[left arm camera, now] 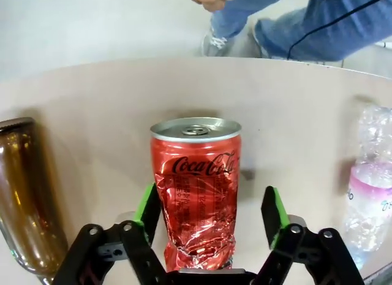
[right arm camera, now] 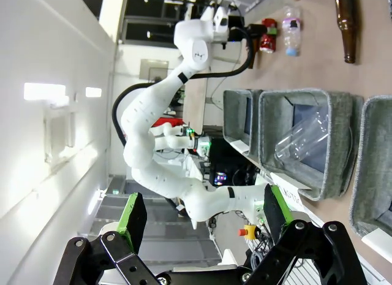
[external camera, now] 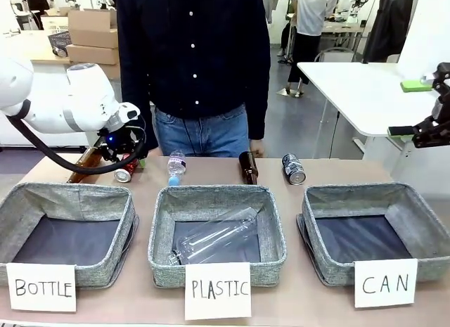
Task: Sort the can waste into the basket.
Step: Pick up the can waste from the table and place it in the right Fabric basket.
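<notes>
My biggest worry is distance: the CAN basket [external camera: 415, 221] sits at the far right, well apart from my left gripper [external camera: 125, 158], so a weak hold could drop the load on the way. The red Coca-Cola can [left arm camera: 196, 187] lies between spread, unclosed fingers; crumpled metal may slip or crush unevenly. A brown glass bottle [left arm camera: 24, 193] lies just beside and could get nudged. The silver-blue can [external camera: 293, 168] waits near the rear edge. My right gripper [right arm camera: 199, 220] hangs open, empty.
</notes>
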Controlling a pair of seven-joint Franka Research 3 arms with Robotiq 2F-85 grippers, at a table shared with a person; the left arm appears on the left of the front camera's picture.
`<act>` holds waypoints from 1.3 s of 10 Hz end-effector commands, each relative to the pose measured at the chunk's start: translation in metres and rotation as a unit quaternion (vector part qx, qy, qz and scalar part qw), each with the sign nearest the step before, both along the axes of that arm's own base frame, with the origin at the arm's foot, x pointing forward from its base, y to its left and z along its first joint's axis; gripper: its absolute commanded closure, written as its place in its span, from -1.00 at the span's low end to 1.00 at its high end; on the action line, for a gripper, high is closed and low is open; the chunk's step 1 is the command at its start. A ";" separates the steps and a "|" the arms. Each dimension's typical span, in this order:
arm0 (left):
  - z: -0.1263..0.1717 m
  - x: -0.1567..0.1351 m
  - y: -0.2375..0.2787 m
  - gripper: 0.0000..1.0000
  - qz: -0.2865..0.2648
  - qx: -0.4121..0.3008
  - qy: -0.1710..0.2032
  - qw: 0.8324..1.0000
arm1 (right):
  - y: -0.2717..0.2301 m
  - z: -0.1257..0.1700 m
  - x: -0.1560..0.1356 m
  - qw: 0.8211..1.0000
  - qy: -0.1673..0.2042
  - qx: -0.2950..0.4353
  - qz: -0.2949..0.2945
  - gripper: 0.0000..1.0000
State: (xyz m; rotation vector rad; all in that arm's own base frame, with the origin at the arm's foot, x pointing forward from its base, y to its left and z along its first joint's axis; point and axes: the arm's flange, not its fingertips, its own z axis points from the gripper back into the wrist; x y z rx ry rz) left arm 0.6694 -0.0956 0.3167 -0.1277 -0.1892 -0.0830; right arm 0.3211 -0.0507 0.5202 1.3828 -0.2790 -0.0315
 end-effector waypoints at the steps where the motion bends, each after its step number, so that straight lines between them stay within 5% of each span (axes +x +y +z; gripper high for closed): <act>1: -0.001 -0.001 0.000 -0.20 0.013 0.022 0.003 1.000 | 0.001 0.001 0.003 1.000 -0.017 0.010 0.002 -1.00; 2: -0.001 -0.002 -0.001 -0.50 0.012 0.027 0.000 1.000 | 0.001 0.001 0.003 1.000 -0.017 0.010 0.002 -1.00; 3: -0.001 -0.002 -0.001 0.19 0.012 0.027 0.001 1.000 | 0.001 0.001 0.003 1.000 -0.017 0.010 0.002 -1.00; 4: -0.001 -0.002 -0.001 -0.10 0.014 0.028 0.004 1.000 | 0.001 0.001 0.003 1.000 -0.017 0.010 0.002 -1.00; 5: -0.001 -0.002 -0.001 0.59 0.015 0.027 0.004 1.000 | 0.001 0.001 0.003 1.000 -0.017 0.010 0.002 -1.00; 6: 0.000 -0.002 -0.001 0.30 0.016 0.025 0.008 1.000 | 0.001 0.001 0.003 1.000 -0.017 0.010 0.002 -1.00; 11: 0.010 -0.005 -0.001 0.30 0.031 -0.002 0.015 0.999 | 0.001 0.001 0.003 1.000 -0.017 0.010 0.002 -1.00; 12: 0.012 -0.006 0.000 0.68 0.024 0.011 0.008 1.000 | 0.001 0.001 0.003 1.000 -0.017 0.010 0.002 -1.00; 13: 0.017 -0.010 -0.001 0.39 0.019 -0.006 0.016 1.000 | 0.001 0.001 0.003 1.000 -0.017 0.010 0.002 -1.00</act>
